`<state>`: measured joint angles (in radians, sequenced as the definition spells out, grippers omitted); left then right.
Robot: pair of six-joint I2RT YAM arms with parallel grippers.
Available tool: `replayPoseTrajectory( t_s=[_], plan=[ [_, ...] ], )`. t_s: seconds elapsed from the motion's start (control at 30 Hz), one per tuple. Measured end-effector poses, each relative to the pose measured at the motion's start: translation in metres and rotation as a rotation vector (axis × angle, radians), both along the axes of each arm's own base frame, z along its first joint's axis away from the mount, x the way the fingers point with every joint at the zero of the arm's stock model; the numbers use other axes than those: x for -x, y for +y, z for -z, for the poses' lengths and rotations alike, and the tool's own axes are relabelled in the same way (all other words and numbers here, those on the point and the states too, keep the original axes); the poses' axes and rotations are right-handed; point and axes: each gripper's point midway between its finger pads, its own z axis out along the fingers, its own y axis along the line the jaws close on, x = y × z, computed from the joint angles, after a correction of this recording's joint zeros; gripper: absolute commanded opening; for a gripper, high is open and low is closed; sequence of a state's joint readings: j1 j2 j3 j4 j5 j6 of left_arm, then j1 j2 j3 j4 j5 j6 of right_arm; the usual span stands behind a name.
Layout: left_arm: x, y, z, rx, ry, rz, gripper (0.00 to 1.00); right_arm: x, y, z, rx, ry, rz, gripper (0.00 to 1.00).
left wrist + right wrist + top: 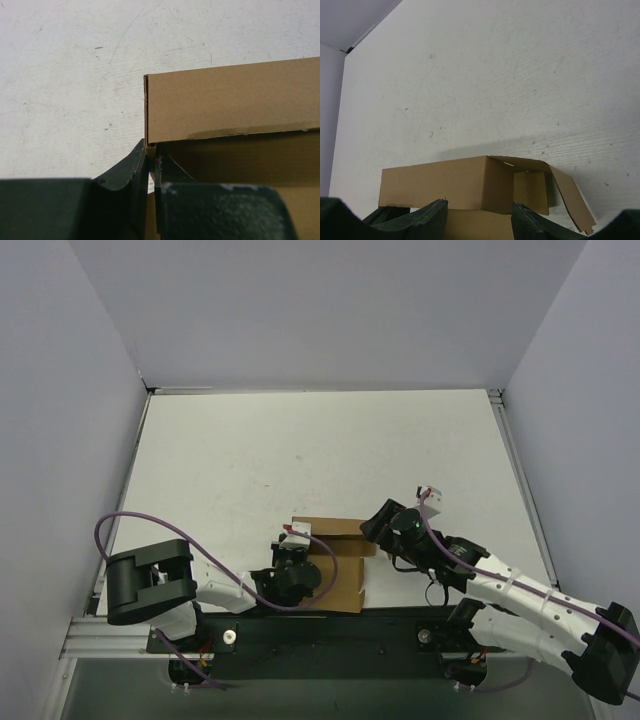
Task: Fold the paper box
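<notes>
I see the paper box (pixel 335 552), a plain brown cardboard piece already partly folded up, lying on the white table top (pixel 300 440). It sits near the table's near edge, about midway between the two arms.

In the left wrist view one upright cardboard wall fills the right half of the picture, and its vertical corner edge comes down right at the fingertips. The left gripper (pixel 151 159) has its dark fingers (pixel 131 167) drawn almost together. A thin bit of that cardboard edge is pinched between their tips.

In the right wrist view the box stands just beyond the right gripper (pixel 480 204). A long closed wall faces me, and at the right end an open pocket shows. A loose flap (pixel 570 197) leans out and down from that pocket towards the table. The fingers (pixel 427 220) of this gripper are spread wide, one on each side of a lower cardboard panel that fills the gap between them. I cannot tell whether they press on that panel.

A purple cable (pixel 215 565) loops over the left arm.
</notes>
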<state>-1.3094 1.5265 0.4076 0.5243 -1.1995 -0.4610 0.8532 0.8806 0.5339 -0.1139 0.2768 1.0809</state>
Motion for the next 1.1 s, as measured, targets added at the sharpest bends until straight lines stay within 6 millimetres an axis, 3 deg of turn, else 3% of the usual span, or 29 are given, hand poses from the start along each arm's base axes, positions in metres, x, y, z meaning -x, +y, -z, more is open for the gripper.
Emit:
replayPoseTrajectory(
  t_s=[0.27,0.5,1.1],
  plan=[
    [0.003,-0.002,0.001,-0.001,0.001,0.009,0.00,-0.004,0.011,0.014,-0.008,0.048,-0.035,0.52],
    [0.006,-0.003,0.002,0.001,0.005,0.011,0.00,-0.019,0.020,0.015,-0.100,0.067,-0.044,0.50],
    [0.007,-0.002,0.001,-0.009,-0.002,0.005,0.00,-0.010,0.036,0.025,-0.268,0.132,-0.071,0.44]
  ],
)
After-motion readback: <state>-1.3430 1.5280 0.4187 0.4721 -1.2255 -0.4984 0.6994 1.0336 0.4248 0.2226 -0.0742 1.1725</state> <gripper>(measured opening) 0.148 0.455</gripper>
